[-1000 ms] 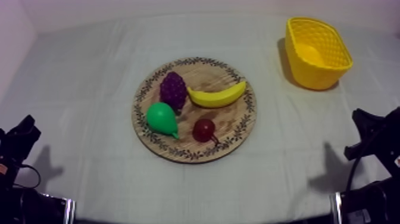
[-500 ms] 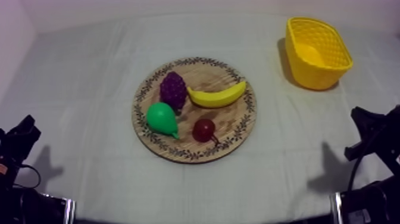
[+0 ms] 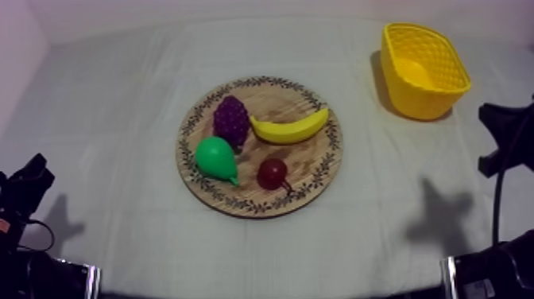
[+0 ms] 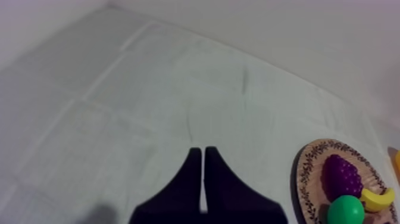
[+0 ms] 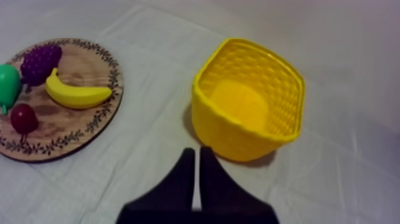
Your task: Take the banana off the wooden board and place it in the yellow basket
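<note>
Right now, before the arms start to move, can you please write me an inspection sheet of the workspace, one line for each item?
surface: grey-white cloth, lightly creased, lying flat.
job's things: banana lies on the wooden board, not gripped; yellow basket stands upright on the cloth, apart from the board, on my right side, empty.
clutter: bunch of grapes, pear and small red fruit, all on the board with the banana.
grippers: left gripper shut on nothing, over bare cloth beside the board; right gripper shut on nothing, just short of the basket.
cables: black ones seen along both arms.
surroundings: pale wall behind the table.
</note>
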{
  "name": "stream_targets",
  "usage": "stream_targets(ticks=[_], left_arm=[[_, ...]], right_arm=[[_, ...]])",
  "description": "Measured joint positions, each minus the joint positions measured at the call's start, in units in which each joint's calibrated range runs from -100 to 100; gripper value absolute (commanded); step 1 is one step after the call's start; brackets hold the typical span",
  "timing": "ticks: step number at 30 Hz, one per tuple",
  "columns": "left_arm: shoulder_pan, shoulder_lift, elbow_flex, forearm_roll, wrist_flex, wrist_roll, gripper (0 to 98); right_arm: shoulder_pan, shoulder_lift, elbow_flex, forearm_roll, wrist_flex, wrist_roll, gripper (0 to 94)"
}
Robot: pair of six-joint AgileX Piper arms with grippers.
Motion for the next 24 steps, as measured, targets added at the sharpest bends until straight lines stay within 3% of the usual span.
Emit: stream_targets(ticks=[4, 14, 24], left_arm=[[0.00, 0.00, 0.00, 0.00, 0.00, 0.00, 0.1], [0.00, 0.00, 0.00, 0.00, 0.00, 0.00, 0.1], [0.00, 0.00, 0.00, 0.00, 0.00, 0.00, 0.1]], right_arm=[[-0.42, 6.52, -6.99, -0.29, 1.91, 0.39, 0.6], [-6.07, 22.43, -23.87, 3.73, 8.50, -1.56, 0.7], [-8.62, 36.41, -37.95, 3.73, 13.77, -2.29, 0.7]])
